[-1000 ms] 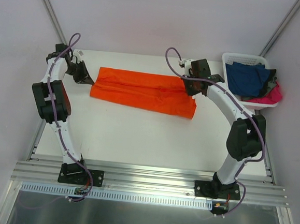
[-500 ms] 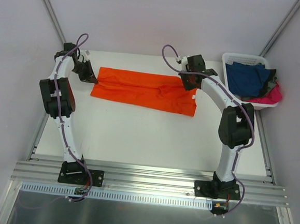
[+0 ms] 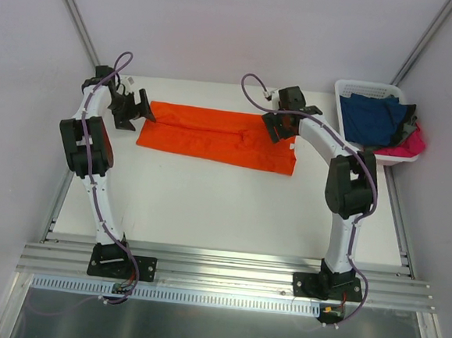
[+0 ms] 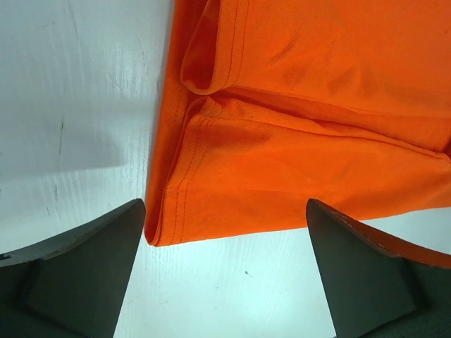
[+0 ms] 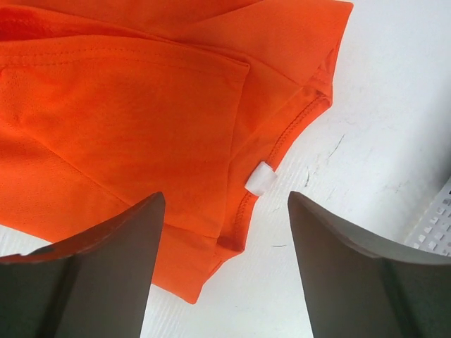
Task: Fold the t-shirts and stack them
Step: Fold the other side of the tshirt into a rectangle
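A bright orange t-shirt [image 3: 213,137] lies on the white table, folded lengthwise into a long flat band. My left gripper [image 3: 134,108] stands open at the band's left end; in the left wrist view its dark fingers straddle the stitched hem corner of the orange t-shirt [image 4: 296,127] without touching it. My right gripper [image 3: 280,129] hovers open over the band's right end. In the right wrist view the collar end of the orange t-shirt [image 5: 127,113], with its white label [image 5: 259,178], lies between the spread fingers. More t-shirts, navy [image 3: 375,118] and pink [image 3: 412,144], sit in the basket.
A white slotted basket [image 3: 358,85] stands at the back right corner, just right of the right arm; its edge [image 5: 437,225] shows in the right wrist view. Bare white table [image 3: 207,207] stretches from the shirt to the arm bases.
Both grippers have gone from shut to open and let go of the orange shirt's ends, which now lie flat. The right wrist has shifted slightly left.
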Robot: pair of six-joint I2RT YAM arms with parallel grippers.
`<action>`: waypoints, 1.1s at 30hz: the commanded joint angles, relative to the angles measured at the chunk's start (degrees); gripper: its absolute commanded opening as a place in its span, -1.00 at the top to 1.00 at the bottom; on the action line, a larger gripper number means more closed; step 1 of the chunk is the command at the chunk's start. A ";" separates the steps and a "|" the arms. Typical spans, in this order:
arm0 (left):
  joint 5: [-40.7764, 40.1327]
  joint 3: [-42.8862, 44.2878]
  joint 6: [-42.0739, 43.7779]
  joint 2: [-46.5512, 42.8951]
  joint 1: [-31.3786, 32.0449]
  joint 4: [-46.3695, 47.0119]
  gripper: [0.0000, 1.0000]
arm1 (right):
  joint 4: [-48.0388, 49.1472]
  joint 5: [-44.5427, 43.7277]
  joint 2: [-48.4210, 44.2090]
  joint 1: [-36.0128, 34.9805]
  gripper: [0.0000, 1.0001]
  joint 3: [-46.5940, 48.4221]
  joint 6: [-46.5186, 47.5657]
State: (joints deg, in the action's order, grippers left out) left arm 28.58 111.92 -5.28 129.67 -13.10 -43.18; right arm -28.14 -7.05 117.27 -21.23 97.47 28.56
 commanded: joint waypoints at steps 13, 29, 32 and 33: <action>3.24 -6.98 -2.37 -6.00 1.06 -0.06 -0.98 | -3.41 11.26 -12.51 -2.23 -0.47 -9.04 -9.48; 2.53 -1.81 0.88 -2.05 2.99 -0.15 -0.95 | -3.15 18.91 -1.18 -0.74 -0.43 -0.80 -15.37; 1.49 1.53 1.76 0.22 4.05 -0.15 -0.96 | -3.15 19.52 1.37 -0.48 -0.43 0.87 -16.69; 1.31 2.16 1.85 0.93 4.31 -0.15 -0.96 | -3.15 19.96 2.07 -0.21 -0.43 2.27 -17.56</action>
State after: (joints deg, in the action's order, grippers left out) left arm 30.79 109.80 -5.69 129.01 -9.82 -43.29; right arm -31.57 10.70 118.06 -22.06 95.48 14.02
